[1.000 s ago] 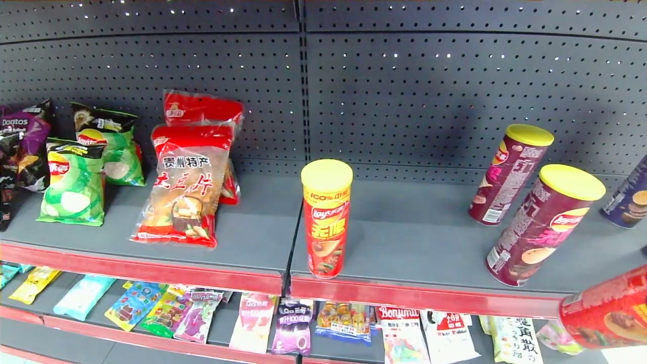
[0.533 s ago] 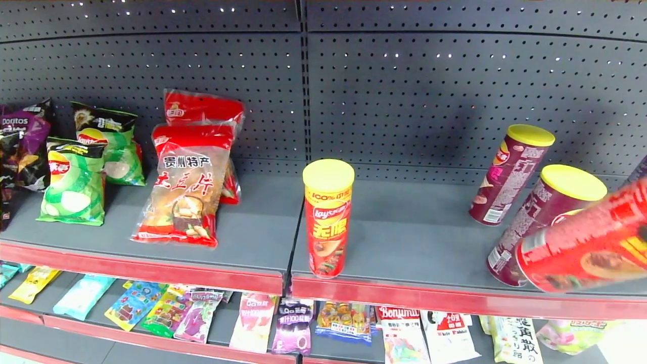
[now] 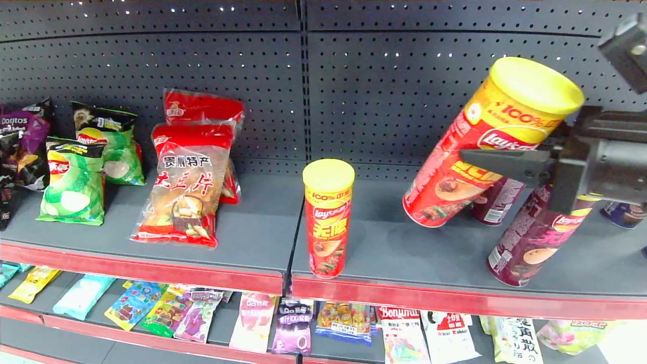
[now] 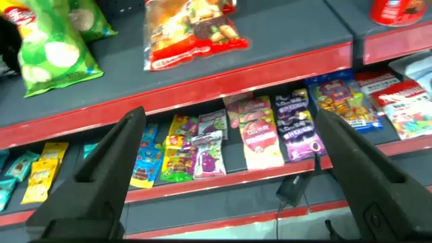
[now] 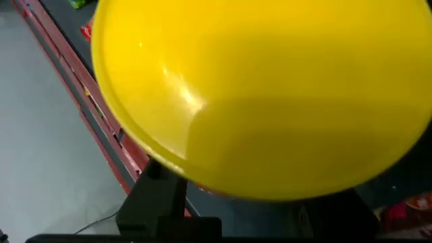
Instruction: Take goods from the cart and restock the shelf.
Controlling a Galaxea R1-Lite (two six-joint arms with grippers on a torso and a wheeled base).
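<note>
A red chip canister [image 3: 470, 151] is being held by the right gripper [image 3: 505, 161], whose dark fingers [image 3: 498, 161] are being pressed against the tube's sides about midway along its length, so the grasp is closed on it. The canister is being carried tilted, with its yellow lid [image 3: 536, 83] up and toward the robot's right and its base lower and toward the left. It is being kept over the right half of the upper shelf [image 3: 404, 298], in front of the pegboard back panel [image 3: 394, 91]. In the right wrist view the same yellow lid [image 5: 270, 88] is being seen from very close. A second red canister [image 3: 327, 217] is being displayed upright near the shelf's red front edge, well apart from the held one. Two purple canisters [image 3: 536, 237] are being partly covered by the held tube and the gripper. Farther to the left, a red-topped snack bag [image 3: 184, 192] and green chip bags [image 3: 73, 184] are being displayed. The left gripper [image 4: 229, 182] is being held low in front of the lower shelf's packets [image 4: 263, 135], its fingers [image 4: 101, 182] spread wide with nothing between them.
</note>
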